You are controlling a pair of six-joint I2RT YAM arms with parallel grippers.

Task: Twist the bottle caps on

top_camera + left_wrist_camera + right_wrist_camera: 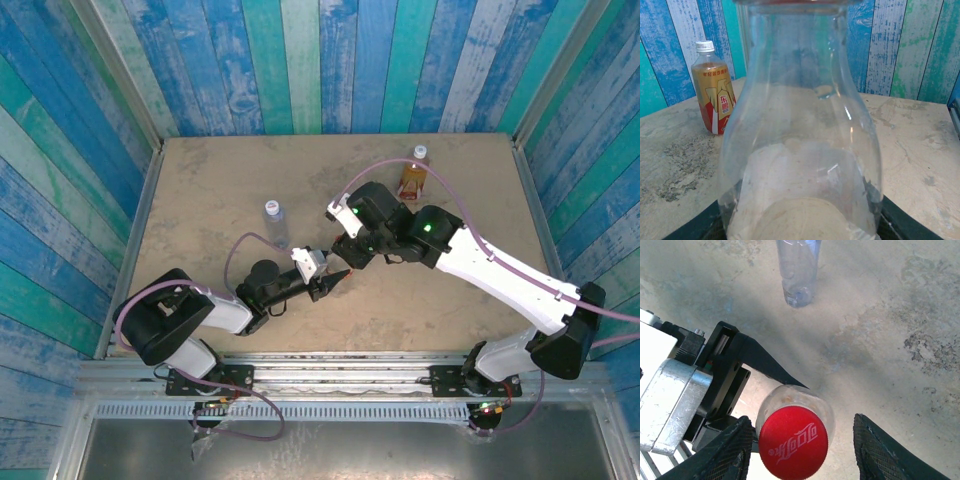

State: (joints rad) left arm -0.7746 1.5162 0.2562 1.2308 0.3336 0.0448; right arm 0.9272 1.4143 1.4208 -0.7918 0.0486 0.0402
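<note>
On the tan table (220, 180), walled round with blue and green planks (300, 60), the following items:

1. Left arm (215, 312): reaches from the near left corner toward the middle of the table. Left claw (322, 284): pressed onto the lower body of the clear bottle, gripping it from both sides.

2. Right arm (500, 270): reaches from the near right corner to the same spot. Right claw (802, 420): spread, one finger (735, 450) just beside the red cap, the other well clear of it on the far side; neither touches the cap.

3. Clear bottle (800, 125): held in the left claw near the middle of the table, neck toward the right claw. Whether its base touches the table cannot be told.

4. Amber bottle (715, 97): orange label, upright near the far edge of the table, well apart from both claws.

5. Bluish bottle (275, 222): clear, upright, left of centre, beyond the left claw.

6. Red cap (793, 442): sits on the neck of the clear bottle, between the fingers of the right claw.

7. White cap (705, 46): sits on the amber bottle.
</note>
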